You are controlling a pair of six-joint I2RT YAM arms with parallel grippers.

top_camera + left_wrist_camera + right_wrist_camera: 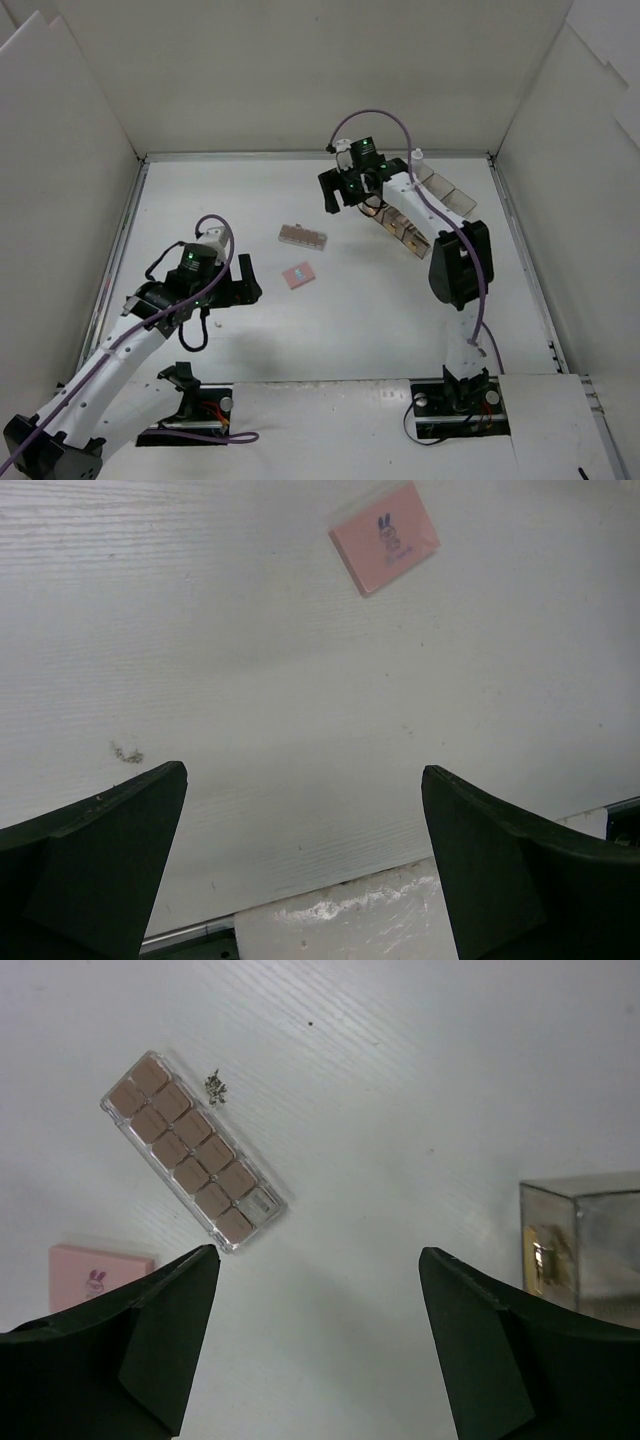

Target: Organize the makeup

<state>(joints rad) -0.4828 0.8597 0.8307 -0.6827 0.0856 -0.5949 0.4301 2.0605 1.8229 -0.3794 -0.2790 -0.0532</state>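
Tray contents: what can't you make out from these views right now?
- Top view: the tray is largely covered by the right arm. What lies in its compartments is too small to identify.
- Right wrist view: a shiny boxy shape is cut off by the right edge, so I can't tell whether it's the tray or a case. The pink compact is partly behind a finger.
- Left wrist view: the tray is out of frame.

Nothing is showing words or numbers that can be read. The pink compact [385, 538] is carrying a small dark rabbit emblem [384, 525] on its lid in both wrist views. Tiny print is sitting just beneath the emblem, too small to make out.
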